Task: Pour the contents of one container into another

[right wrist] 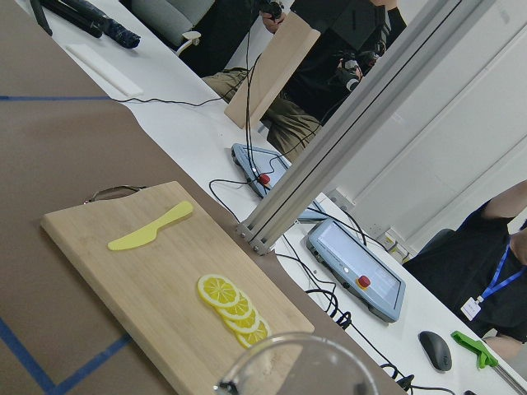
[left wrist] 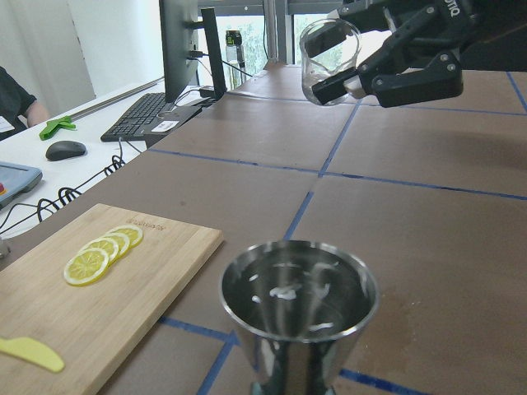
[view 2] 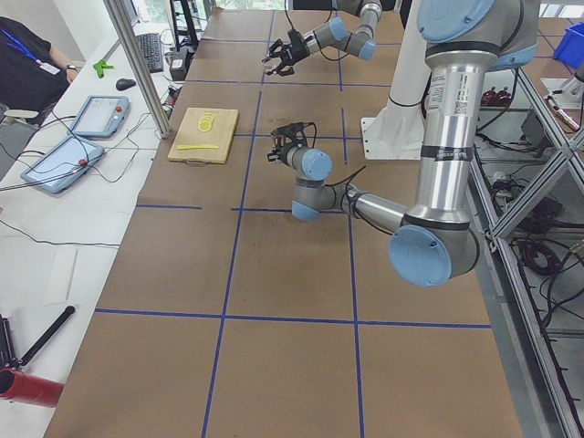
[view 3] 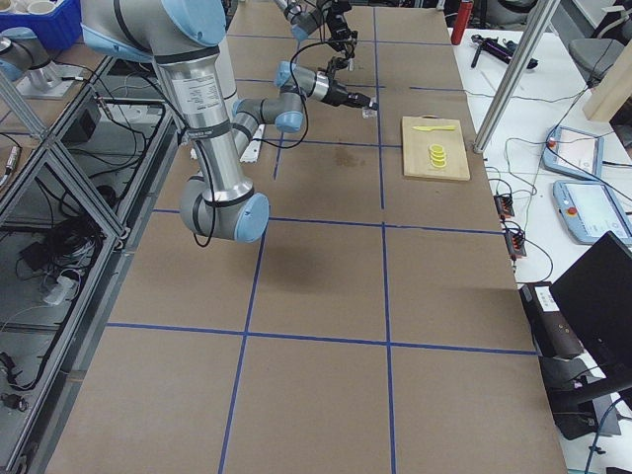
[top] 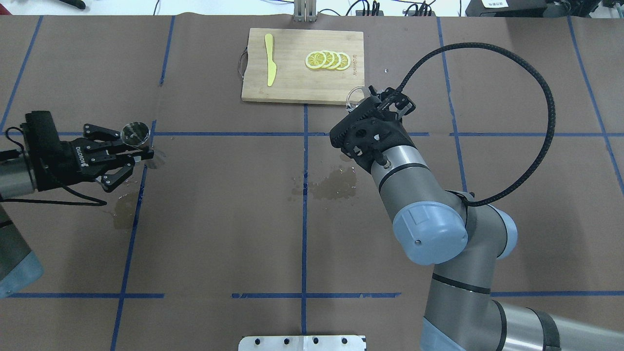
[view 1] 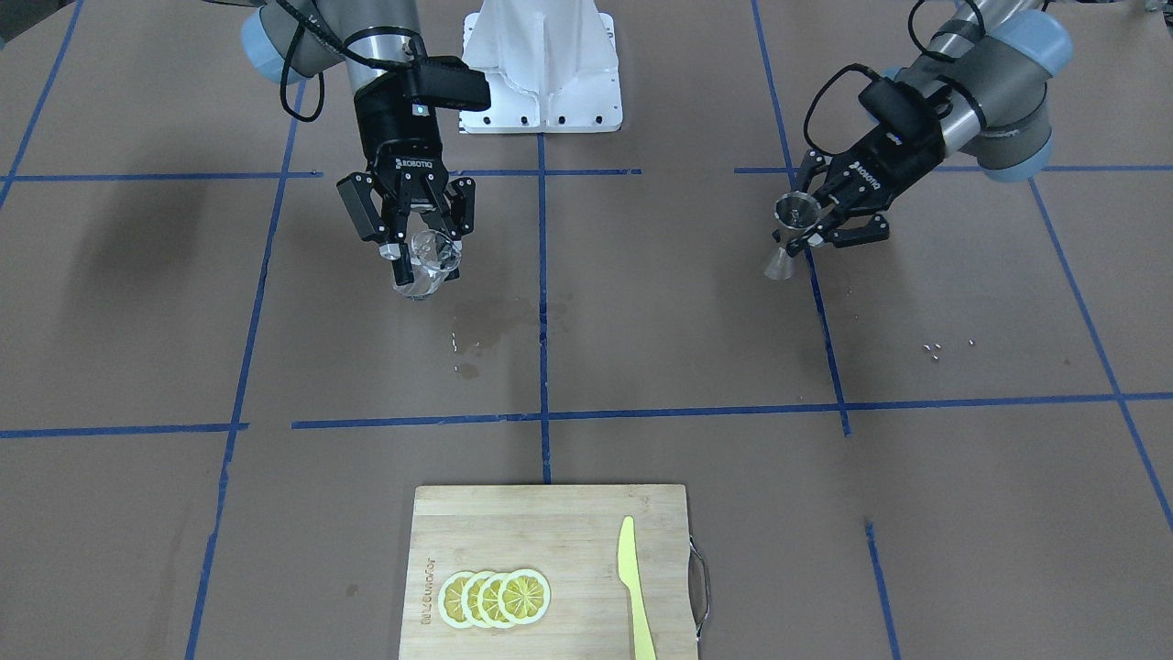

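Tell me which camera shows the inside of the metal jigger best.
The left wrist view: the jigger fills the foreground, mouth open to the camera, interior visible. The front and overhead views show it small; the side views hardly show it; the right wrist view misses it.

the glass cup (view 1: pixel 431 270) is small and clear, with a thick base and a pouring lip. it is held roughly upright above the table in the right gripper (view 1: pixel 426 257), at about 10 o'clock of the table's middle in the front-facing view. the jigger (view 1: pixel 794 215), shiny steel and hourglass-shaped, is clamped at its waist in the left gripper (view 1: pixel 799 238), mouth up. it lies at 3 o'clock of the cup, well apart from it.
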Controlling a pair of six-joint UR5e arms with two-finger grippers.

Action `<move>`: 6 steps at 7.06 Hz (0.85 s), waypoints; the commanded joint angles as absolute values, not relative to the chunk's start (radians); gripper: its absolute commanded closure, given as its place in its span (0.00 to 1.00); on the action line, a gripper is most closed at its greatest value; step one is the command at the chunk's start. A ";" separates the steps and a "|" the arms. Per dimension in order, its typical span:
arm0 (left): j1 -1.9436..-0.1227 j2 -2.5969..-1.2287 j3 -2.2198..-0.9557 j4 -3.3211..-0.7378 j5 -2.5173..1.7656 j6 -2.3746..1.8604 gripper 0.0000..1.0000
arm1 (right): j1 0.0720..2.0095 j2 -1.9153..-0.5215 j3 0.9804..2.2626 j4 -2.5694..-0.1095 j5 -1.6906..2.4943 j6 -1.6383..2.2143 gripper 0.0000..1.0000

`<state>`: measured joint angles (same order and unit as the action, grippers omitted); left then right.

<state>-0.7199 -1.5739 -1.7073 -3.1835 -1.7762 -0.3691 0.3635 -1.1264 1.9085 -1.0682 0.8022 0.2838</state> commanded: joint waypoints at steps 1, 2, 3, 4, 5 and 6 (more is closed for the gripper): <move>-0.726 -1.472 -1.749 -3.212 -1.569 -0.434 1.00 | 0.364 -1.127 1.910 -1.068 0.802 0.284 1.00; -0.721 -1.424 -1.765 -3.218 -1.512 -0.440 1.00 | 0.364 -1.127 1.910 -1.068 0.802 0.284 1.00; -0.719 -1.389 -1.776 -3.223 -1.491 -0.455 1.00 | 0.364 -1.127 1.910 -1.068 0.802 0.284 1.00; -0.709 -1.372 -1.778 -3.223 -1.445 -0.466 1.00 | 0.364 -1.127 1.908 -1.068 0.801 0.284 1.00; -0.707 -1.347 -1.779 -3.230 -1.431 -0.472 1.00 | 0.362 -1.127 1.910 -1.068 0.802 0.284 1.00; -0.687 -1.336 -1.779 -3.246 -1.401 -0.494 1.00 | 0.362 -1.126 1.910 -1.068 0.802 0.284 1.00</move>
<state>-0.7038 -1.3555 -1.7782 -3.2318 -1.4346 -0.4742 0.3626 -1.1273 1.9094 -1.0677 0.8019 0.2838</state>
